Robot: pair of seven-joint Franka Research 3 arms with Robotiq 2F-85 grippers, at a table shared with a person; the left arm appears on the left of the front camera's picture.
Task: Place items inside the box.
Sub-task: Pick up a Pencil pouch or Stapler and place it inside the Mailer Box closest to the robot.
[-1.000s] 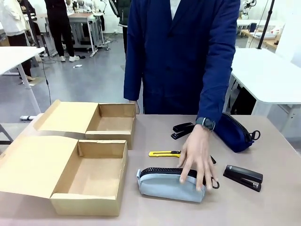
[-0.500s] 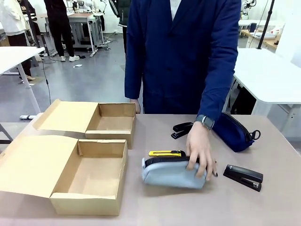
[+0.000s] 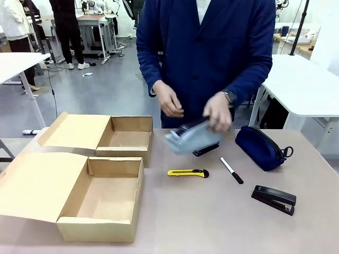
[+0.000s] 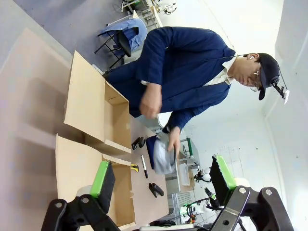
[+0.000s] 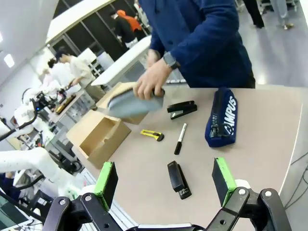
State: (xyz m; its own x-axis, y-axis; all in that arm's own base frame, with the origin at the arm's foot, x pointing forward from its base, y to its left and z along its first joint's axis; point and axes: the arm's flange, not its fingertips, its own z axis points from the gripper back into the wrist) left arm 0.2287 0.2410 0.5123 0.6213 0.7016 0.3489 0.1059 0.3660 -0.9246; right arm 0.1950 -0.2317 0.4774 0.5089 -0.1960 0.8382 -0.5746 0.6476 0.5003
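Cardboard at the left of the table (image 3: 175, 222): near box (image 3: 100, 203) and far box (image 3: 126, 138), both open, each lid flap laid flat toward the left, inner floors bare. Only a narrow gap between the two.

Raised at chest height behind the far edge, person's right hand (image 3: 168, 99), fingers half curled, free. Beside it, person's left hand (image 3: 218, 114), watch (image 3: 229, 97) on the wrist, gripping the light grey zip pouch (image 3: 190, 140) from above. Pouch lifted off the table and tilted, just right of the far box, over a black stapler (image 3: 206, 150) partly hidden behind it.

In the middle, flat on the surface, yellow utility knife (image 3: 187, 173), apart from the near box. Right of it, white pen with black cap (image 3: 231, 170), lying at a slant. Further right, navy pouch with white lettering (image 3: 259, 148) close to the far right corner, then second black stapler (image 3: 273, 199) nearer to the robot's side. Wide bare surface from knife and pen down to the near edge.

Seen from its wrist, left gripper (image 4: 161, 180): jaws spread wide, empty, facing across the boxes toward the person. Likewise right gripper (image 5: 164, 183): jaws spread wide, empty, hovering above the near right part of the table, second black stapler just ahead of it.
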